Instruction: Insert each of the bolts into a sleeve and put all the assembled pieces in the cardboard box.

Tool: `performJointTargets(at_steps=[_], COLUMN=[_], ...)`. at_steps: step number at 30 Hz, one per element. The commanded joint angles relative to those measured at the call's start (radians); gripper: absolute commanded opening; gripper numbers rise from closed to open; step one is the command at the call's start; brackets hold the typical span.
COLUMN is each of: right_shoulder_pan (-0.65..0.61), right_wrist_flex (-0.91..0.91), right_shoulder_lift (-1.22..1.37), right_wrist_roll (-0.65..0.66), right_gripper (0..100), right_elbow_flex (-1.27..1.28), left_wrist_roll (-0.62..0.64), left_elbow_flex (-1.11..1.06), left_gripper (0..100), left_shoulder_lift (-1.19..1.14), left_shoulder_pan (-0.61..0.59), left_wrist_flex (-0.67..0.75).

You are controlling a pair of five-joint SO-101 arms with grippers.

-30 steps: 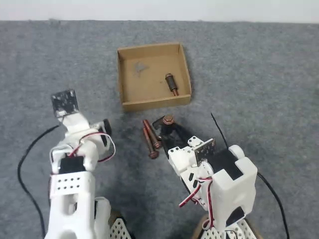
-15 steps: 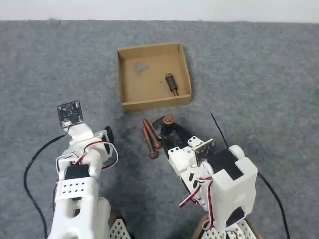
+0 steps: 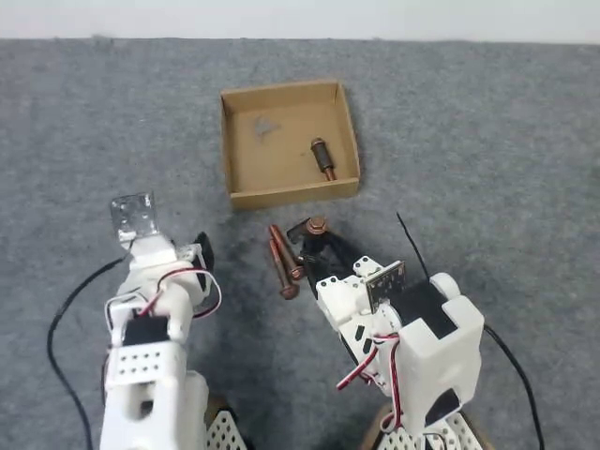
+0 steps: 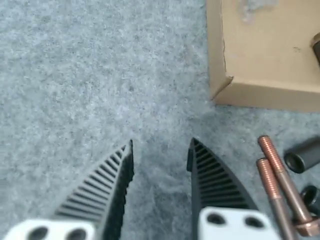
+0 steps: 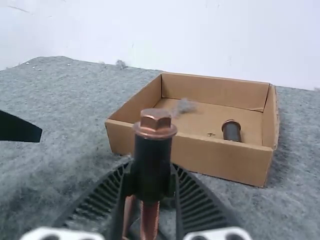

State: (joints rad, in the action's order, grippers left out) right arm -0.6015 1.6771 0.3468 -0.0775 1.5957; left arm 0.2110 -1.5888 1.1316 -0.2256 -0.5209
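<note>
Copper bolt in black sleeve (image 5: 151,150) stands upright, clamped in the right gripper (image 5: 150,172). The cardboard box (image 5: 200,152) lies just beyond it, nearer the right arm, holding 1 assembled piece (image 5: 231,130). The left gripper (image 4: 160,150) hangs partly open and empty, with 2 loose bolts (image 4: 280,175) and 2 spare sleeves (image 4: 302,156) beside it

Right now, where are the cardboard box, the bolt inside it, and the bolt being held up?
cardboard box (image 3: 295,194), high view, on its front wall.
boxed bolt (image 3: 321,150), high view, on its dark sleeve.
held bolt (image 5: 155,121), right wrist view, on its copper head.
</note>
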Motion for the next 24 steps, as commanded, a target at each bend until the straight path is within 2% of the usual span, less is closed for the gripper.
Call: performJointTargets(at_steps=[1, 4, 10, 17, 19, 23, 24], right_shoulder_pan=[0.015, 0.015, 0.015, 0.016, 0.044, 0.124, 0.137], right_wrist_flex=[0.001, 0.001, 0.001, 0.012, 0.015, 0.058, 0.058], right_shoulder_lift=[-0.042, -0.042, -0.042, -0.050, -0.051, -0.067, -0.081], right_wrist_roll=[0.020, 0.020, 0.020, 0.020, 0.020, 0.020, 0.020], right_gripper=[0.6, 0.6, 0.6, 0.6, 0.6, 0.6, 0.6], right_elbow_flex=[0.009, 0.009, 0.009, 0.015, 0.011, -0.035, -0.048], left_wrist_roll=[-0.009, -0.008, -0.008, -0.008, -0.008, -0.012, -0.023], left_elbow_flex=[-0.045, -0.104, -0.104, -0.104, -0.104, -0.104, -0.104], left_gripper=[17, 17, 17, 17, 14, 1, 1], left_shoulder_lift=[0.181, 0.311, 0.503, 0.588, 0.588, 0.588, 0.588], left_shoulder_pan=[-0.002, -0.003, -0.002, -0.002, -0.002, -0.002, -0.002], left_wrist_flex=[0.020, 0.015, -0.198, -0.342, -0.350, -0.351, -0.353])
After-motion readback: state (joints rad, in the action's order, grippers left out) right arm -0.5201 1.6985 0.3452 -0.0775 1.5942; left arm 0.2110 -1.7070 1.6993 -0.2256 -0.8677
